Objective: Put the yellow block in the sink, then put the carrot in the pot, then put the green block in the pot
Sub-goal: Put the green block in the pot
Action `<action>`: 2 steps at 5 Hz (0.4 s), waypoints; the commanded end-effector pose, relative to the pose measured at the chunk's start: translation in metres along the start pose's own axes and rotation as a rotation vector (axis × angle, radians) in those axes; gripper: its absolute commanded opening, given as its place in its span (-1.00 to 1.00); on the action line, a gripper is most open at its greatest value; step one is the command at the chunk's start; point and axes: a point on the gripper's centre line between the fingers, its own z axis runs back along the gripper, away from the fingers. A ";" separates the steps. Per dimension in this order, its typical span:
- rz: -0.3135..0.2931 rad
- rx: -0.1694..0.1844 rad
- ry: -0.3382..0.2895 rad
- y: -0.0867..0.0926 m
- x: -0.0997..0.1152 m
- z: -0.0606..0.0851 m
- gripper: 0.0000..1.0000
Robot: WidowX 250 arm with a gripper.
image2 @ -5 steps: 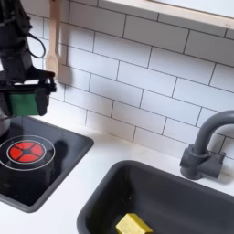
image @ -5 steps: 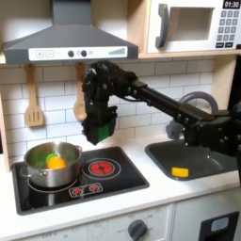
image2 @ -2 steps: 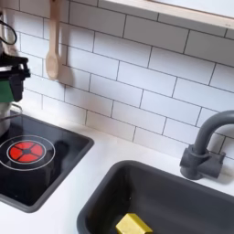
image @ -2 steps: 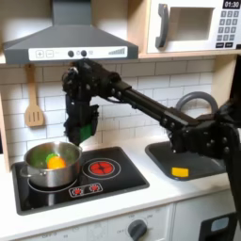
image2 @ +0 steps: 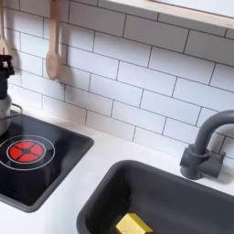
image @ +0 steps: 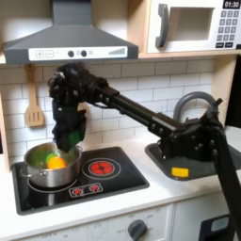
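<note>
First exterior view, left of centre: the black gripper (image: 67, 138) hangs directly above the shiny round silver pot (image: 38, 170); whether its jaws are parted or clamped cannot be told.

Silver pot (image: 40, 162), orange carrot (image: 56, 163), yellow block (image2: 133, 225), grey sink (image2: 183, 196)

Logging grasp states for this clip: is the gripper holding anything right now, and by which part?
In the first exterior view the gripper hangs over the pot with something green at its fingers, probably the green block; the exact hold cannot be told.
</note>
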 end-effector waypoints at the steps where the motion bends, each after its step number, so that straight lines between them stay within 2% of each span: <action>1: 0.069 0.007 0.005 0.016 0.011 -0.003 -1.00; 2: 0.097 0.013 -0.009 0.024 0.014 0.002 -1.00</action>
